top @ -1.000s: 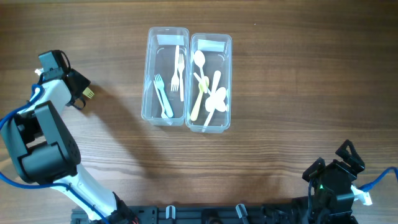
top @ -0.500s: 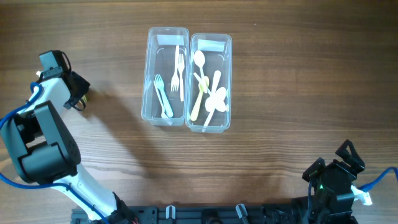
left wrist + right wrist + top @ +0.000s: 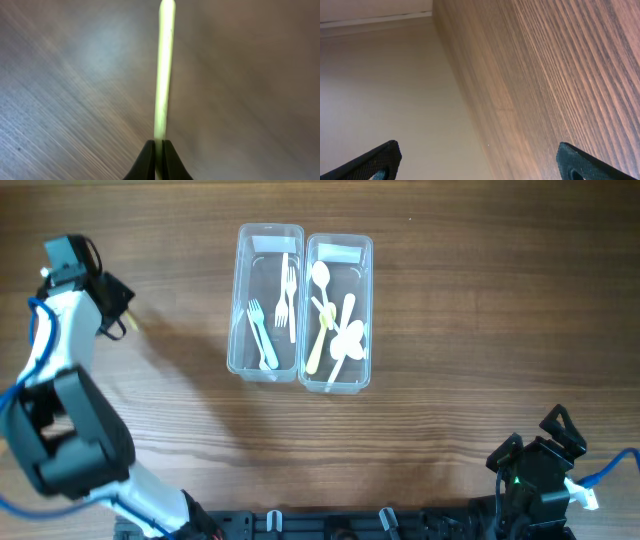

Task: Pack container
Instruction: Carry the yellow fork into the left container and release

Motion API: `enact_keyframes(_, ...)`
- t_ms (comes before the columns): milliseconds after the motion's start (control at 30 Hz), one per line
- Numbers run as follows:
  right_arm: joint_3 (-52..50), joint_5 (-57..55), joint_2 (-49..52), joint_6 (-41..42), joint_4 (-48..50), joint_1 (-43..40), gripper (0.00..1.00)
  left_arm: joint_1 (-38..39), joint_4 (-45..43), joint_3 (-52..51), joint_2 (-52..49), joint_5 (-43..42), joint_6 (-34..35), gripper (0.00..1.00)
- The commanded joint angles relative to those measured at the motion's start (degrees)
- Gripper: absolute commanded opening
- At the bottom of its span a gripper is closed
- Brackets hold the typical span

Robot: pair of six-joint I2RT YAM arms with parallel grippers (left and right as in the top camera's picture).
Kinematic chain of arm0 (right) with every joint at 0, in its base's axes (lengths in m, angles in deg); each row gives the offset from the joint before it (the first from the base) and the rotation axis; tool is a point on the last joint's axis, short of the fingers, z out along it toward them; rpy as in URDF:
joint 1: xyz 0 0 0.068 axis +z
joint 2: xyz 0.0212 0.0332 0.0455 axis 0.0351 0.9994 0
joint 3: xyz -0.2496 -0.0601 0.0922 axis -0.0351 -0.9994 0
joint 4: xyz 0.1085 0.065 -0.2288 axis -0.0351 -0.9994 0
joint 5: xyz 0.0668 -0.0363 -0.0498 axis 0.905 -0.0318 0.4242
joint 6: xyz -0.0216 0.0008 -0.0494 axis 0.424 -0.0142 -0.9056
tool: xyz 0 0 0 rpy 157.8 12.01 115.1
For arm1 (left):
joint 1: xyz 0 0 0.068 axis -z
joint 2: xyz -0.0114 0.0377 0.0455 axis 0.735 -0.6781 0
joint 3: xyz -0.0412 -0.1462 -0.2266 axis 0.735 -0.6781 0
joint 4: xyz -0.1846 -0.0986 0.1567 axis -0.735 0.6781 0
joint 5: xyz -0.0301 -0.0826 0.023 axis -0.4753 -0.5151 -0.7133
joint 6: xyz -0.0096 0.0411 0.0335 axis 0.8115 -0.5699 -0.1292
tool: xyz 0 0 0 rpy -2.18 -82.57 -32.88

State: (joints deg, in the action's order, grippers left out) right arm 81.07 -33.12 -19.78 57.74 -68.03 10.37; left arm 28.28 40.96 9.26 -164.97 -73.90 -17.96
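Left gripper (image 3: 159, 161) is pinching the near end of a pale yellow-green utensil (image 3: 164, 75), a slim straight stem running away from the jaws, at the far-left side of the table (image 3: 450, 330). Well to its right the left container (image 3: 238, 300), holding forks (image 3: 285, 295), touches the right container (image 3: 371, 310), holding spoons (image 3: 335, 320), with open wood on every side. Right gripper (image 3: 480, 162), fingers spread wide, sits at the table's near-right edge.
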Motion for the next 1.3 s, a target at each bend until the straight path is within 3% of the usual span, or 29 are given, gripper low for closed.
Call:
enact_keyframes(0, 0.22, -0.96, -0.42, 0.42, -0.02, -0.02, 1.0, 7.28, 0.92, 2.19, 11.82, -7.26, -0.11, 0.04)
enact_keyframes(33, 0.22, -0.96, -0.42, 0.39, -0.02, -0.02, 1.0, 10.86, 1.55, 2.16, 14.75, -9.53, -0.83, 0.04)
enact_keyframes(133, 0.22, -0.96, -0.42, 0.42, -0.02, -0.02, 1.0, 22.4, 2.67, 2.16, 18.32, -16.52, -13.03, 0.04)
enact_keyframes(200, 0.22, -0.96, -0.42, 0.42, -0.02, -0.02, 1.0, 29.86, 5.68, 1.84, 17.53, -15.39, -13.77, 0.04)
enact_keyframes(367, 0.22, -0.98, -0.42, 0.42, -0.02, -0.02, 1.0, 36.39, 8.0, 1.73, 11.43, -13.53, -12.92, 0.04)
enact_keyframes(433, 0.22, -0.96, -0.42, 0.42, -0.02, -0.02, 1.0, 36.81, 8.55, 1.73, 9.2, -13.53, -12.92, 0.6)
enact_keyframes(500, 0.22, -0.96, -0.42, 0.39, -0.02, -0.02, 1.0, 36.52, 8.52, 1.73, 8.68, -13.29, -12.94, 0.78)
enact_keyframes(533, 0.22, -0.98, -0.42, 0.42, -0.02, -0.02, 1.0, 36.09, 8.31, 1.75, 8.76, -13.11, -12.94, 0.83)
enact_keyframes(633, 0.22, -0.96, -0.42, 0.39, -0.02, -0.02, 1.0, 31.43, 8.35, 2.73, 11.32, -12.87, -12.94, 0.85)
enact_keyframes(733, 0.22, -0.96, -0.42, 0.39, -0.02, -0.02, 1.0, 23.32, 8.59, 2.75, 17.81, -7.65, -14.14, 0.99)
enact_keyframes(833, 0.22, -0.96, -0.42, 0.42, -0.02, -0.02, 1.0, 14.86, 10.4, 2.73, 22.23, 0.46, -16.61, 1.0)
enact_keyframes(933, 0.22, -0.96, -0.42, 0.42, -0.02, -0.02, 1.0, 7.21, 12.02, 2.73, 22.93, 0.35, -16.55, 1.0)
enact_keyframes(1267, 0.22, -0.96, -0.42, 0.42, -0.02, -0.02, 1.0, 6.14, 12.46, 2.73, 22.93, -1.99, -16.35, 1.0)
